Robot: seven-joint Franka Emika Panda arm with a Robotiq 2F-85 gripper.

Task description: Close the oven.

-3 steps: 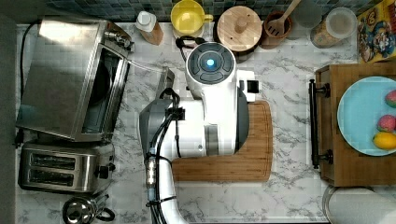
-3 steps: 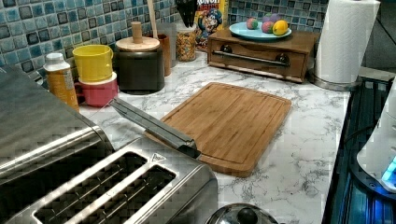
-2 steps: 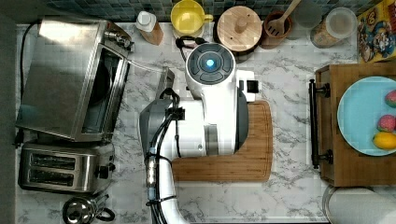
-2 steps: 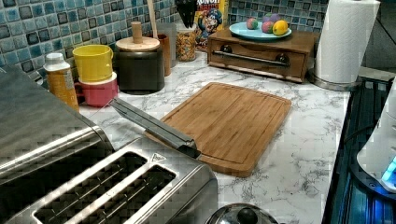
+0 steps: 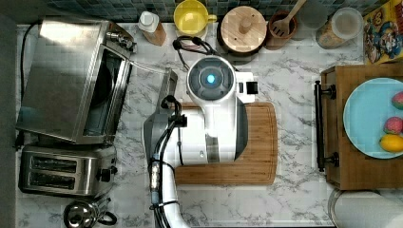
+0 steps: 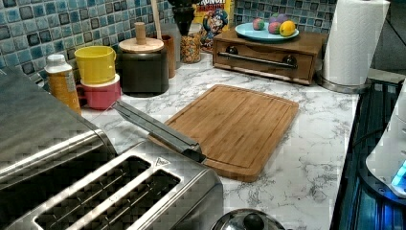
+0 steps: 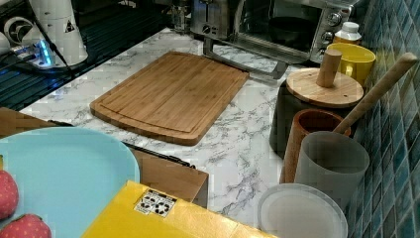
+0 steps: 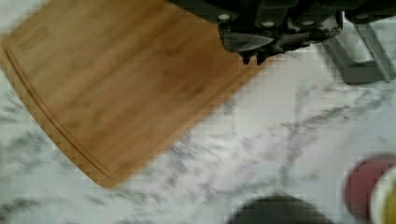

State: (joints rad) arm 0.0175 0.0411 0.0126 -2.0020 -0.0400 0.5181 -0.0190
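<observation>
The oven (image 5: 71, 80) sits at the upper left of the top view on the marble surface (image 5: 294, 199), its glass door (image 6: 155, 129) hanging open and down toward the cutting board (image 5: 256, 142). In the wrist view the hand (image 8: 254, 57) hovers above the board's corner, fingertips drawn together with nothing between them

free: bare cutting board (image 6: 237, 124) lying open beside oven door (image 6: 155, 129) | blocking: door jutting out over counter (image 6: 306, 158); mugs (image 6: 98, 76), canister (image 6: 143, 64) crowding behind door
</observation>
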